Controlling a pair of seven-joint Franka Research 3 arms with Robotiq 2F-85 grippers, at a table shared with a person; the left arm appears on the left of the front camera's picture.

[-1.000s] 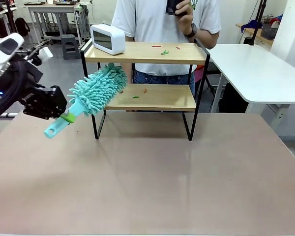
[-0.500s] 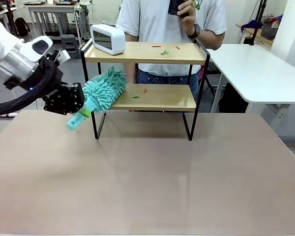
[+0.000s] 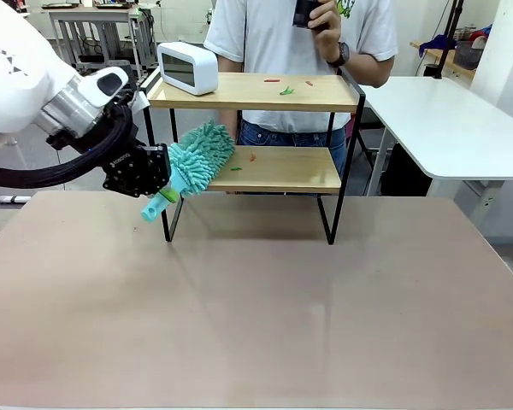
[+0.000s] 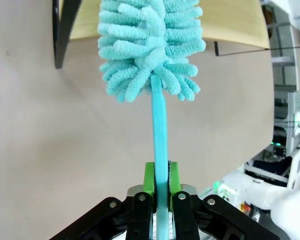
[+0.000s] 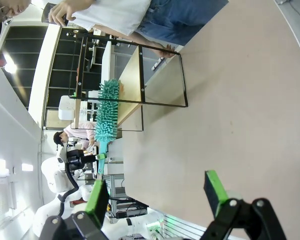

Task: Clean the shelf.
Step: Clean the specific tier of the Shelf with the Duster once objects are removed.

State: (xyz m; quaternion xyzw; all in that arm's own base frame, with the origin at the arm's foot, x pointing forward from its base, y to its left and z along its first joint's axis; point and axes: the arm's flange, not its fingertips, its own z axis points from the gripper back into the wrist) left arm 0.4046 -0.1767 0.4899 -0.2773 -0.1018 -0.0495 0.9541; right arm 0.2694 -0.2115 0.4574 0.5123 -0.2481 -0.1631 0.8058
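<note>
The left pincer (image 3: 164, 179) has swung in from the left, bringing the teal microfibre duster (image 3: 201, 158) to the shelf (image 3: 282, 175), which stands at the counter's (image 3: 256, 299) far side; green pads (image 4: 149, 175) clamp the handle low so the fluffy head reaches over the lower board toward the scraps (image 3: 252, 157) there; the right pincer (image 5: 157, 192) hangs wide, holding nothing.

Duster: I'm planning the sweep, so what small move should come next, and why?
Probably slide the duster rightward along the lower board. The left fingers clamp its handle, its head is at the board's left end, and a red scrap and a green scrap lie just right of it.
</note>
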